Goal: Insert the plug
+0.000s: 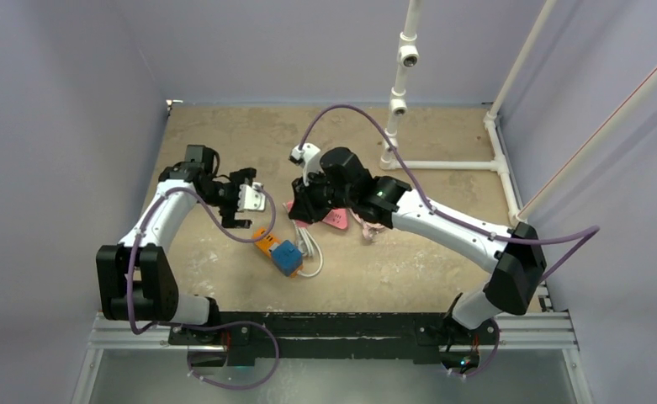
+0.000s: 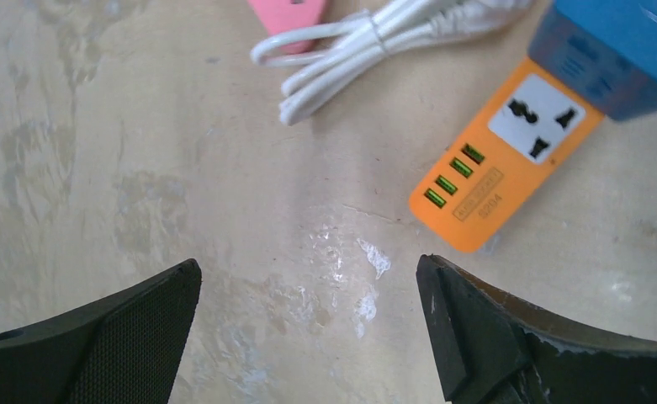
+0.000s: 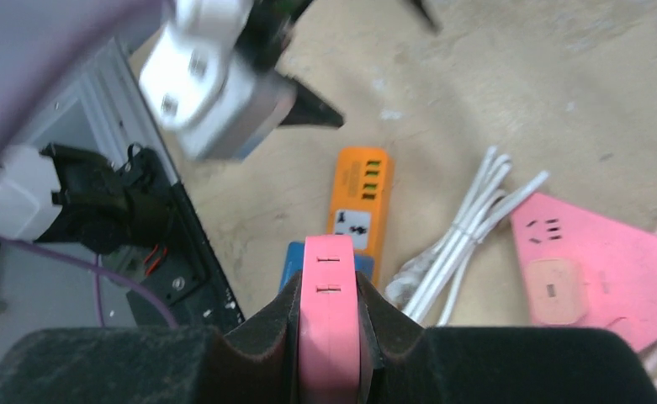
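My right gripper [image 3: 331, 324] is shut on a flat pink plug [image 3: 331, 295], which stands up between the pads above the table. Below it lies an orange power strip [image 3: 360, 198] with a white socket face and green USB ports. A blue cube adapter [image 2: 619, 46] sits on the strip's near end. In the left wrist view the orange strip [image 2: 510, 160] lies ahead and to the right of my left gripper [image 2: 308, 273], which is open with only bare table between its fingers. In the top view the left gripper [image 1: 253, 199] hovers just left of the strip [image 1: 266, 241].
A coiled white cable [image 3: 459, 244] lies beside the orange strip. A pink triangular socket block [image 3: 594, 278] rests right of the cable. A white pipe frame [image 1: 400, 84] stands at the back right. Purple walls enclose the table.
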`<move>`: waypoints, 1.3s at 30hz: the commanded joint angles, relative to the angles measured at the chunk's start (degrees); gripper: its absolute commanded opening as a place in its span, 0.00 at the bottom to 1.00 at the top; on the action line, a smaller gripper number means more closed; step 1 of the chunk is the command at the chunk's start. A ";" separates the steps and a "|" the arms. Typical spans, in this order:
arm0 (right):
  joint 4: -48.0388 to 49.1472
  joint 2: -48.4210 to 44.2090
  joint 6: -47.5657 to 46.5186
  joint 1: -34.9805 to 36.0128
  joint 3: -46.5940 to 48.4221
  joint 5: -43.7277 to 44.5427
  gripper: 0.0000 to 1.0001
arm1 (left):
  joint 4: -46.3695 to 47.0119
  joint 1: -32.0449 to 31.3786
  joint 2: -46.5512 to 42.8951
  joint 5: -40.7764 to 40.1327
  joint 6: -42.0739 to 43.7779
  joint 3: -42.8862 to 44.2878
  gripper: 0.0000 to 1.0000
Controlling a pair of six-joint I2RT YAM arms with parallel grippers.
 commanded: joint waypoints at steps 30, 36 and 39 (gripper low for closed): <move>-17.88 14.48 6.43 13.15 14.96 10.61 0.00 | 27.10 4.41 7.29 -1.48 -74.98 0.11 0.99; -18.74 15.24 6.93 14.19 14.77 11.95 0.00 | 21.89 4.40 12.41 -3.24 -76.74 4.09 0.99; -18.95 14.99 7.42 14.28 14.81 12.37 0.00 | 22.63 4.40 11.76 -3.78 -77.21 3.26 0.99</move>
